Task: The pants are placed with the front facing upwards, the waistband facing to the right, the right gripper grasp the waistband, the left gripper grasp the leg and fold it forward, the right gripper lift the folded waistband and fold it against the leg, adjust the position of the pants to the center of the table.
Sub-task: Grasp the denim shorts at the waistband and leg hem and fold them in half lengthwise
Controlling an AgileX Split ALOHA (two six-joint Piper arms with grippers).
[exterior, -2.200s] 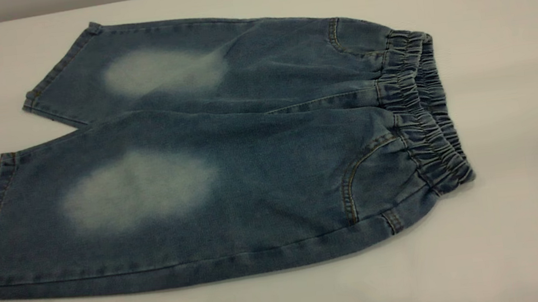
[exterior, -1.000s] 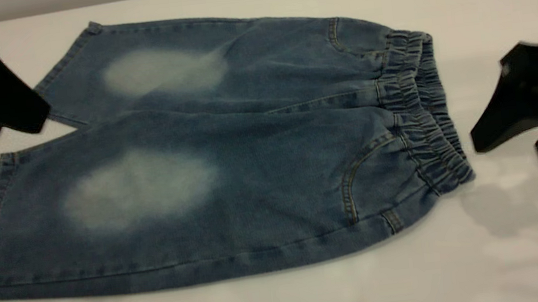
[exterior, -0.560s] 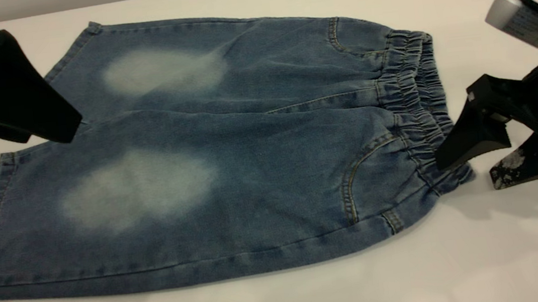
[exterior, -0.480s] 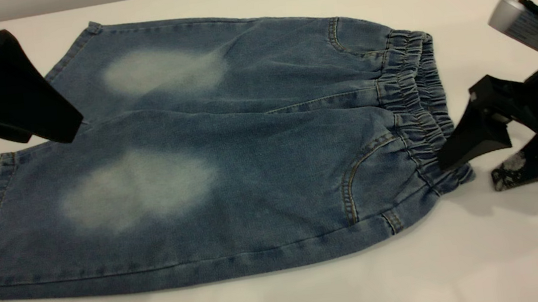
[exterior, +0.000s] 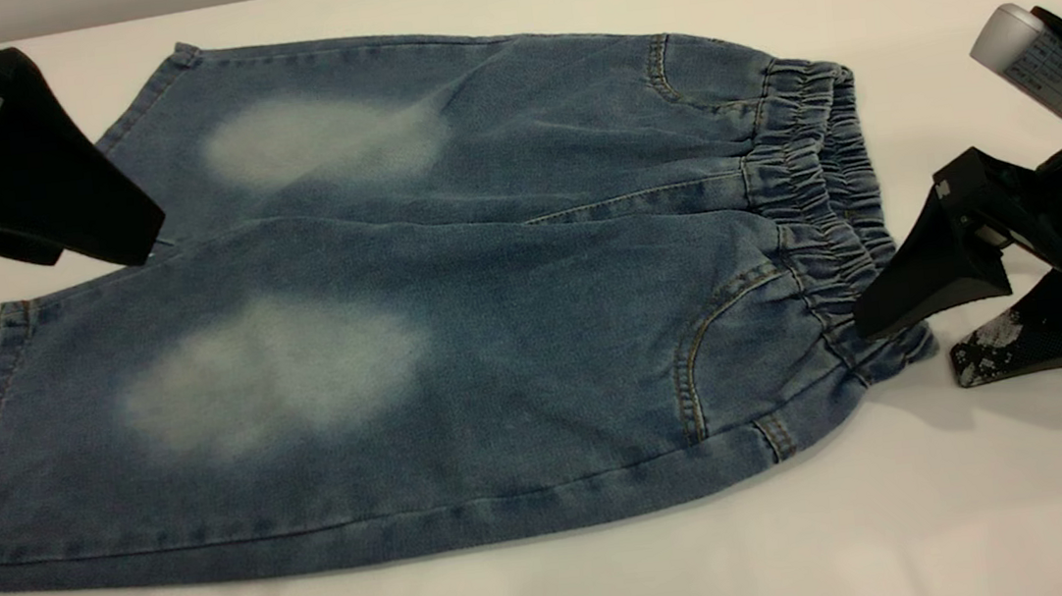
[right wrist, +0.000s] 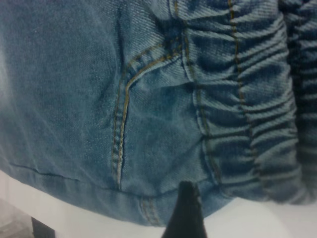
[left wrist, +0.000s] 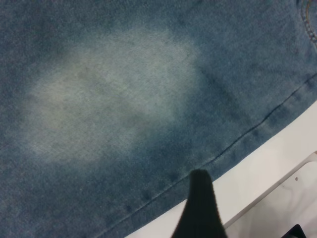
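The blue denim pants [exterior: 496,341] lie flat and front up on the white table [exterior: 562,591]. The gathered waistband [exterior: 827,208] points right and both legs point left. My right gripper [exterior: 912,353] is open at the waistband's near end. Its upper finger overlaps the band's corner, and the white-scuffed finger rests low on the table beside it. The right wrist view shows the waistband [right wrist: 247,99], a curved pocket [right wrist: 124,104] and one of the fingers [right wrist: 185,213]. My left gripper [exterior: 102,256] is open and hangs high above the near leg, hiding part of the far leg's hem. The left wrist view shows a pale knee patch [left wrist: 114,94].
White tabletop runs round the pants on all sides. The right arm's grey-white cylinder [exterior: 1040,67] sticks up at the far right. The table's edge [left wrist: 277,188] shows close to the pants' side seam in the left wrist view.
Both grippers came into view from the sides. The left one moved in high above the near leg. The right one dropped and slid left until its upper finger met the waistband's near corner.
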